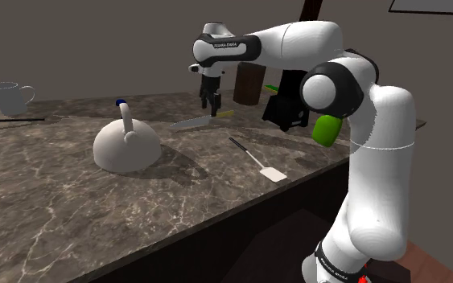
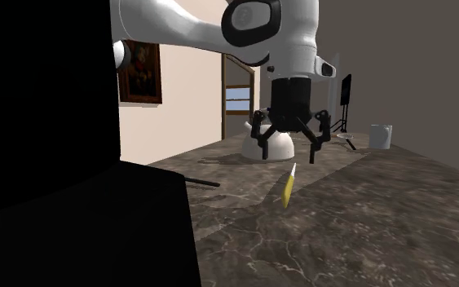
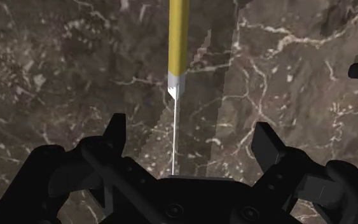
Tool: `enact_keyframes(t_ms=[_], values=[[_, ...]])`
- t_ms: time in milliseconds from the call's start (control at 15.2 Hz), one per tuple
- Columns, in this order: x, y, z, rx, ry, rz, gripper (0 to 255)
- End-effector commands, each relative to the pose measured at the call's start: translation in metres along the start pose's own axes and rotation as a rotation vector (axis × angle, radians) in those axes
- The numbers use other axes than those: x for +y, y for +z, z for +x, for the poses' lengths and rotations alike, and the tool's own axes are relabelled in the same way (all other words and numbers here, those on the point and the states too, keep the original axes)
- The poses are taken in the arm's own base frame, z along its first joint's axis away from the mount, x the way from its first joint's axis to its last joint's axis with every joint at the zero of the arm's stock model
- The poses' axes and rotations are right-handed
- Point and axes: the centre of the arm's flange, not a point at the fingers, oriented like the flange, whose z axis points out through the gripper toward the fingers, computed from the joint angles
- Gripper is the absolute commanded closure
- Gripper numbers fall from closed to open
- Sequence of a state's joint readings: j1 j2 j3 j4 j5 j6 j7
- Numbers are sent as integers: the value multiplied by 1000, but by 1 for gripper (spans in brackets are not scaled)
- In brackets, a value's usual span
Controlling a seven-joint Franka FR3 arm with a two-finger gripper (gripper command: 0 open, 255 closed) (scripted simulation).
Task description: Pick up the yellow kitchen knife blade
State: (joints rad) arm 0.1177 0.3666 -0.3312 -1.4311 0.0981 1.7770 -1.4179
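The pickup is not yet made. The knife (image 1: 196, 122) lies on the table (image 1: 72, 209), and the pincer (image 1: 211, 103) hangs above it with its 2 fingers (image 3: 268, 143) spread wide, clasping nothing. By the look of it, the approach and lining-up are done, and lowering, closing and lifting are left.

In the shoulder view the knife sits at 6 o'clock of the pincer, close under the fingertips, with its grey blade pointing to 8 o'clock and its yellow handle to 2 o'clock. In the wrist view the blade (image 3: 173, 137) runs as a thin line between the fingers, touching neither, and the handle (image 3: 179, 38) carries on beyond the fingertips. In the second exterior view the knife (image 2: 289, 186) lies at 6 o'clock of the pincer (image 2: 289, 151), apart from it.
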Motion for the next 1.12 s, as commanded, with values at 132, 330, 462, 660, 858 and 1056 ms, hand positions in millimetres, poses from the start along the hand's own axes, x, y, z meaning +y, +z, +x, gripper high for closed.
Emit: enact_keyframes(t_ms=[132,330,462,660,858,1056], values=[[10,21,8,0,-38,3,0],[10,37,8,0,-38,3,0],[10,45,8,0,-38,3,0],[10,46,8,0,-38,3,255],[9,46,8,0,-38,3,255],[9,46,8,0,-38,3,255]])
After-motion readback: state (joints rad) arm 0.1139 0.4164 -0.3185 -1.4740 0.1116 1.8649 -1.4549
